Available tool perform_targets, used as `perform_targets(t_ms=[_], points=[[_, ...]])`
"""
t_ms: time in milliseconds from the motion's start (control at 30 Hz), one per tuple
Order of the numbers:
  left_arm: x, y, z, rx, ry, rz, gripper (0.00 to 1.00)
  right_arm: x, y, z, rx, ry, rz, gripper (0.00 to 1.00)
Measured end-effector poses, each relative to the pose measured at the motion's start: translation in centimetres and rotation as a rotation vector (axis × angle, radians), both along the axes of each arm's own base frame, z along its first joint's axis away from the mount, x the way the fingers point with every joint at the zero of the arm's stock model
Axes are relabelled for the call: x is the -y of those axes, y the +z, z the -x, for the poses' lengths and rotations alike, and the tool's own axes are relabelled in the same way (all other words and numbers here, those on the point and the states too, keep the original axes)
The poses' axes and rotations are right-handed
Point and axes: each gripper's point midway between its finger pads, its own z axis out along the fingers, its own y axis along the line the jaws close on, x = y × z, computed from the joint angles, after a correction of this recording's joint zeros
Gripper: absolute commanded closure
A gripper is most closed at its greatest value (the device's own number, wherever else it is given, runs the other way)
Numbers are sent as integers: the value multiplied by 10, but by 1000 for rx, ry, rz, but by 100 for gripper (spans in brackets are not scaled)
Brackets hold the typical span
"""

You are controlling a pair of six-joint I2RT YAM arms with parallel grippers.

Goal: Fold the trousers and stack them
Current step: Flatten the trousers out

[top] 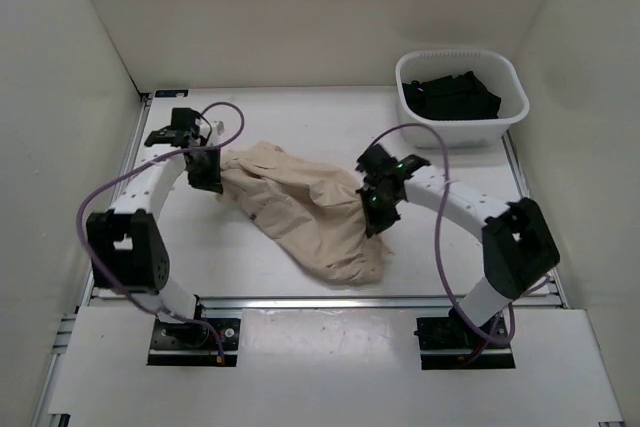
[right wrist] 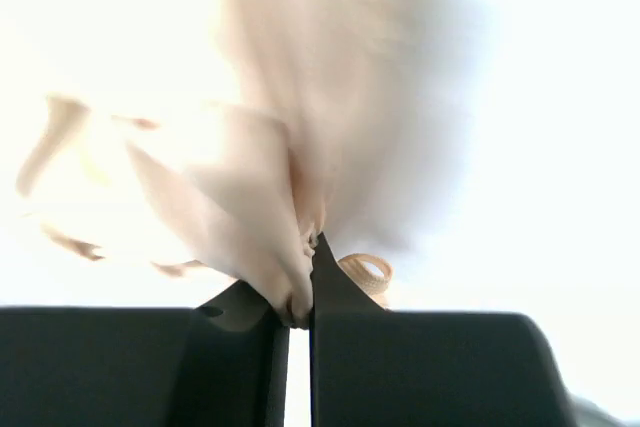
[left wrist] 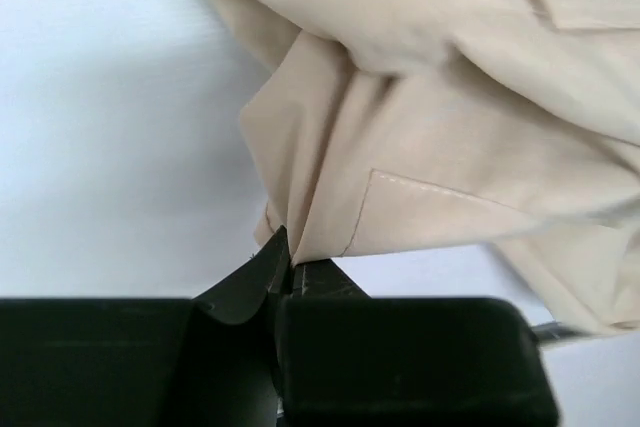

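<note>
Trousers [top: 300, 209] lie crumpled mid-tabletop [top: 300, 117], stretched between my two hands | my left hand [top: 207, 175] clamped on their left edge | my right hand [top: 380, 209] pinched on a fold at their right side

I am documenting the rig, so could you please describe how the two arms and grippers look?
Both the left arm and right arm have curved white links joined by boxy black joint housings. The left gripper and right gripper are black, with tapering fingers. A purple cable loops along each arm; green lights glow at the right wrist.
</note>
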Motion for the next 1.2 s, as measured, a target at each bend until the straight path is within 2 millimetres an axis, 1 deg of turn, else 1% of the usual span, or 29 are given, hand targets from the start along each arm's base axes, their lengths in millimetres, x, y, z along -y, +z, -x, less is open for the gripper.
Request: perform_targets(t_ms=[67,133,167,200,233,267,300,333,367,400,433,467,533,567,600,633,667,733,767,800,833,867,900,933,967,1033,1067,1133,1200], points=[[-18,35,4,90,43,-66,85,24,31,-20,48,-56,22,100],[-28,61,9,142,66,-113,85,41,64,-36,103,-85,19,100],[-30,73,11,162,71,-129,84,46,77,-40,121,-87,15,100],[-30,84,11,174,71,-143,70,54,89,-43,134,-80,22,98],[-29,92,9,184,68,-147,63,58,94,-45,141,-77,30,96],[-26,98,6,187,55,-152,61,63,95,-47,138,-72,48,93],[-21,100,2,178,40,-153,59,69,91,-50,119,-70,77,86],[-14,101,-4,164,18,-148,55,73,85,-53,95,-74,98,49],[-6,99,-12,150,-3,-137,53,76,76,-60,66,-90,111,32],[0,92,-23,129,-19,-126,52,81,66,-70,39,-119,125,23],[8,85,-34,109,-35,-116,50,84,57,-79,23,-143,130,18],[12,73,-43,68,-46,-115,45,90,46,-90,3,-183,127,15],[16,51,-59,8,-56,-122,39,104,30,-107,-28,-272,117,12],[15,41,-62,-20,-53,-124,36,110,28,-111,-31,-306,116,7],[12,35,-61,-44,-47,-128,25,118,28,-114,-27,-347,117,7],[7,33,-57,-61,-40,-134,20,124,31,-116,-7,-383,117,6],[-1,33,-51,-66,-22,-140,16,128,36,-113,15,-409,114,6],[-26,41,-30,-44,41,-167,11,133,47,-95,56,-458,95,6],[-57,53,-6,-8,123,-208,11,137,56,-67,75,-497,78,6],[-76,62,8,24,179,-231,11,139,62,-52,86,-526,63,6],[-92,69,18,63,234,-250,11,140,64,-43,103,-554,44,6],[-109,72,35,79,295,-274,11,141,62,-32,109,-588,28,6],[-120,71,47,84,338,-286,13,142,57,-21,109,-622,15,6],[-126,66,55,78,362,-289,13,144,48,-9,93,-655,12,6],[-130,55,64,49,378,-288,14,145,37,2,69,-688,10,6],[-128,28,74,-32,380,-250,14,144,13,21,5,-740,8,6],[-123,11,78,-88,371,-218,15,142,3,26,-24,-756,8,6],[-106,-19,83,-193,340,-126,15,138,-13,32,-75,-787,-1,7],[-90,-35,87,-259,311,-43,15,132,-22,29,-101,-807,-17,14]])
